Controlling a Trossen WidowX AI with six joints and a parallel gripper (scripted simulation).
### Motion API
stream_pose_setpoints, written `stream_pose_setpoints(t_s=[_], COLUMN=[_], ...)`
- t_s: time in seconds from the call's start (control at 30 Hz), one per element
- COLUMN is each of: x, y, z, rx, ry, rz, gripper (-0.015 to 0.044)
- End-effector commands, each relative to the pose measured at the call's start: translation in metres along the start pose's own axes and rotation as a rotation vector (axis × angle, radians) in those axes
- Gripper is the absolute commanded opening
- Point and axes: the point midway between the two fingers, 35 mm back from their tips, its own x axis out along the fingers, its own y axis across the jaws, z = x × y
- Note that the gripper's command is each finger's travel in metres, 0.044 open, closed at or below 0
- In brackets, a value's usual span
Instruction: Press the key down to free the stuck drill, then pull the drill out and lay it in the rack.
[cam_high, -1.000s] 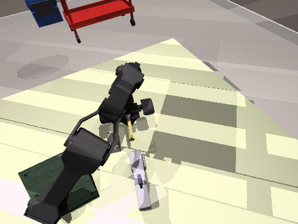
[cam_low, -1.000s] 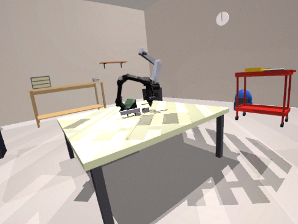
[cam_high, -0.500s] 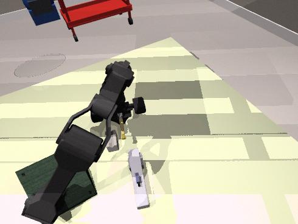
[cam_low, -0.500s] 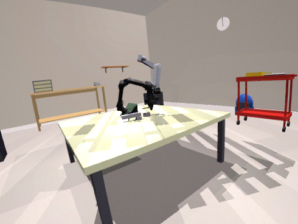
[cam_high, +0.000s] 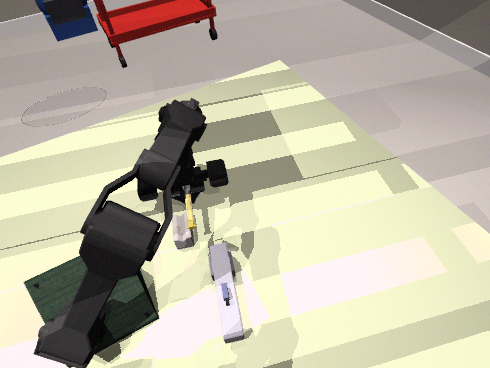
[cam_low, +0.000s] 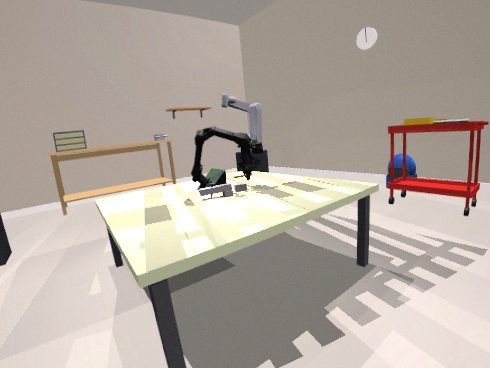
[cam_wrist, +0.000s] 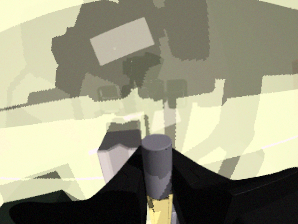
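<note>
- The black arm bends over the pale yellow-green table; it rises from a dark green plate at the lower left of the top view.
- The gripper is clamped on the drill, its dark fingers closed in on both sides of it.
- The drill is left of centre in the top view, its yellow length running down from the gripper. At the bottom centre of the wrist view, its grey round end points up the frame, with the yellow part below.
- The small grooved rack lies just left of the drill's yellow end in the top view. In the wrist view it is left of the drill's grey end. Whether drill and rack touch, I cannot tell.
- The long grey holder lies on the table, below centre in the top view. The blue key is on its upper side, and the drill is out of this holder.
- A red cart stands off the table, at the top of the top view and at the right of the exterior view.
</note>
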Motion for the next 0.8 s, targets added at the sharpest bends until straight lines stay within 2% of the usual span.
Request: stream_pose_setpoints(t_s=[0.0, 0.77], x=[0.001, 0.015], y=[0.009, 0.029], z=[0.001, 0.005], rx=[0.004, 0.003], ry=[0.001, 0.0], rz=[0.003, 0.004], gripper=[0.0, 0.0])
